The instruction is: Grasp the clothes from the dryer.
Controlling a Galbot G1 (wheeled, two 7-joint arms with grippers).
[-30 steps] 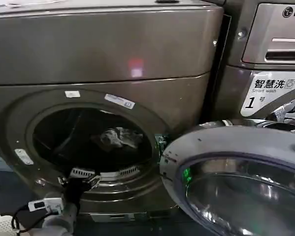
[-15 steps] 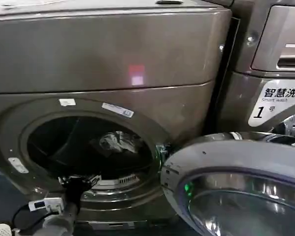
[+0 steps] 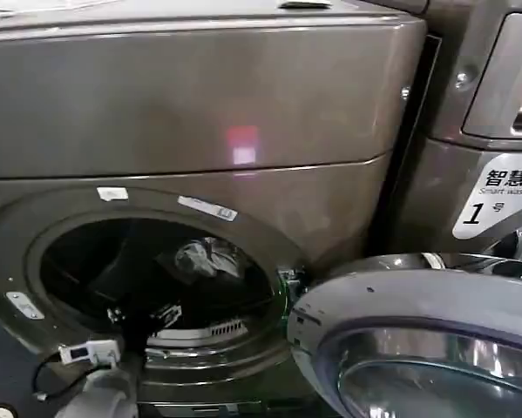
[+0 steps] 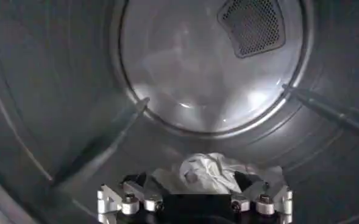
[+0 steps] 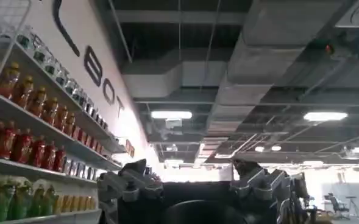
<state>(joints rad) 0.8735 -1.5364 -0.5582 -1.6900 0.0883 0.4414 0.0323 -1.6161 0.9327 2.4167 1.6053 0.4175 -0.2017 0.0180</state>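
The dryer [image 3: 199, 96] is a large bronze-grey front-loader whose round porthole stands open. Inside the dark drum lies the clothes [image 3: 204, 257], a small bunch of white and pale grey fabric. My left gripper [image 3: 143, 315] reaches over the lower rim of the porthole, below and left of the bunch. In the left wrist view the clothes [image 4: 213, 173] rest on the drum floor just beyond my open left gripper [image 4: 194, 184], with one finger to either side and not touching. My right gripper [image 5: 191, 173] points up at the ceiling, open and holding nothing.
The dryer's round glass door [image 3: 417, 348] hangs open at the lower right, close to the porthole. A second machine with a white sticker marked 1 [image 3: 503, 205] stands to the right. Drum paddles [image 4: 100, 146] jut from the wall. Shelves of bottles [image 5: 27, 140] appear in the right wrist view.
My left gripper has risen from the lower rim of the porthole and gone inward toward the clothes. The head view has shifted, so the dryer sits lower and further right.
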